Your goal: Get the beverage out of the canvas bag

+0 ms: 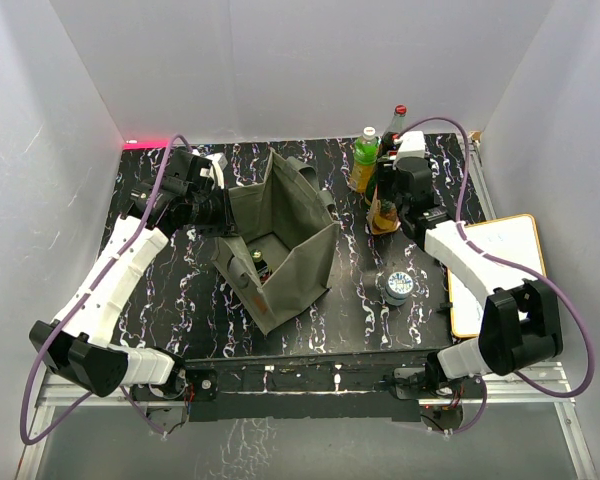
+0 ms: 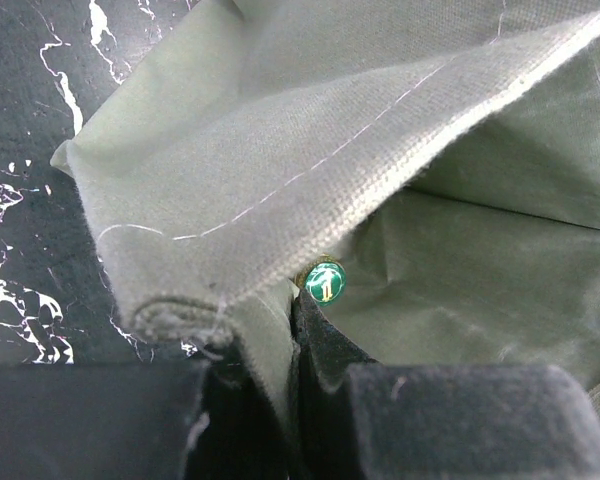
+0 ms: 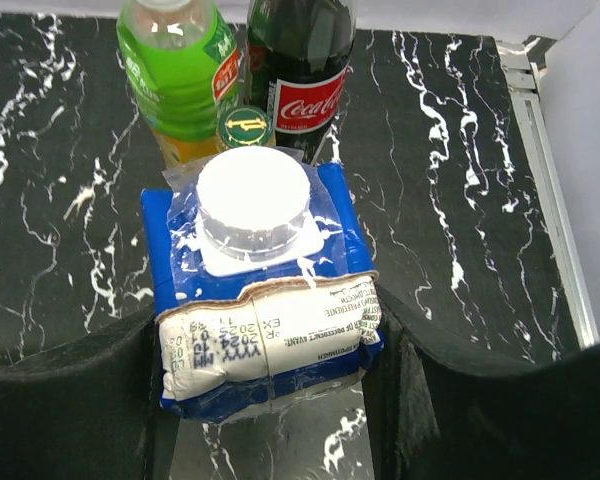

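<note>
One blue beverage carton is outside the canvas bag, at the far right of your bench, clamped between your right fingers, just nearer than a green bottle and a cola bottle; your left fingers are closed tight on the bag's left rim

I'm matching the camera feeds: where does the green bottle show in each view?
Top external: the green bottle at the far edge, right of the canvas bag.
Left wrist: not in it.
Right wrist: top left, beside the cola bottle.
Shared landmark: the black, white-veined table.
</note>
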